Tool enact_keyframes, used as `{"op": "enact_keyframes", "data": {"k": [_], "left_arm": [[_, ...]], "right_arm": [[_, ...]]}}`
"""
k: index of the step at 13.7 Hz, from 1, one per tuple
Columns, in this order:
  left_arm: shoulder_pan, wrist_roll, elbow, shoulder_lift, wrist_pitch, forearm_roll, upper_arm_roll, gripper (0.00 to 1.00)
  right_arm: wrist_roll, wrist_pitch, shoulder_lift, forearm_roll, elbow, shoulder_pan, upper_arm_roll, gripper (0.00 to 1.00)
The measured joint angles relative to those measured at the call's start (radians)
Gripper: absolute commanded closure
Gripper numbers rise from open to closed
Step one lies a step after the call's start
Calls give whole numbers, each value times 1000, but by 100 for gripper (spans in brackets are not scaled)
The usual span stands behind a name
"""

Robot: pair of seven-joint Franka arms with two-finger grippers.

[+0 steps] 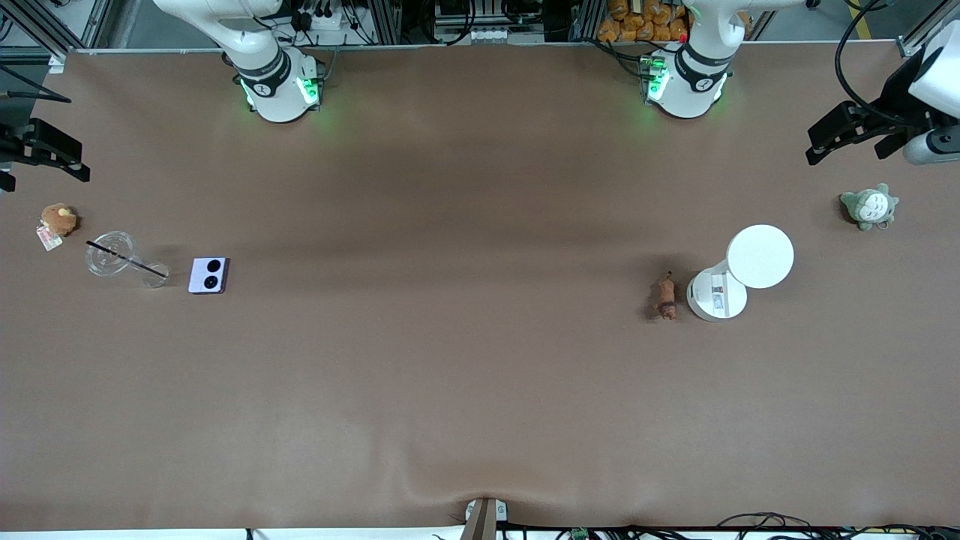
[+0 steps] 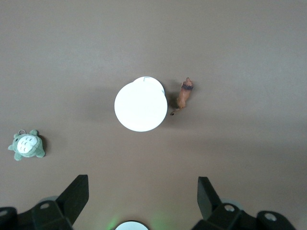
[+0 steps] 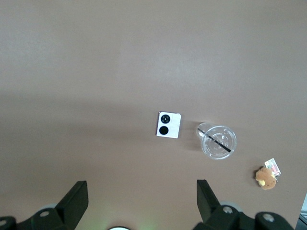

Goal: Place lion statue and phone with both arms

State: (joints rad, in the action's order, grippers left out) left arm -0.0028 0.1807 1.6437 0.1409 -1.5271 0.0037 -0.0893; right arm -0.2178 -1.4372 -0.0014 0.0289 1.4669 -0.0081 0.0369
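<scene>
So the phone (image 1: pixel 208 274) lies toward the right arm's end of the table, just beside an upright cup (image 1: pixel 120 257), with a small plush (image 1: pixel 58 220) near the edge there. Toward the left arm's end, the lion statue (image 1: pixel 665 295) sits right beside a stand (image 1: pixel 739 273), another plush (image 1: pixel 869 206) well apart.

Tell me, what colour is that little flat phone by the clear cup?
Pale lavender, with two black camera circles; the phone shows best in the front view.

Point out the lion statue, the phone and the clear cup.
lion statue (image 1: pixel 665 297), front view, on its body.
phone (image 1: pixel 208 275), front view, between its two black camera circles.
clear cup (image 1: pixel 111 253), front view, on its rim by the black straw.
</scene>
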Motion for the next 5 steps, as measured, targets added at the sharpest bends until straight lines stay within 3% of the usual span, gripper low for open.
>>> {"op": "enact_keyframes", "data": {"k": [5], "left_arm": [[-2,0,-7,-17,0,0,-2,0]], "right_arm": [[2,-19,9,-28,0,6,-2,0]]}}
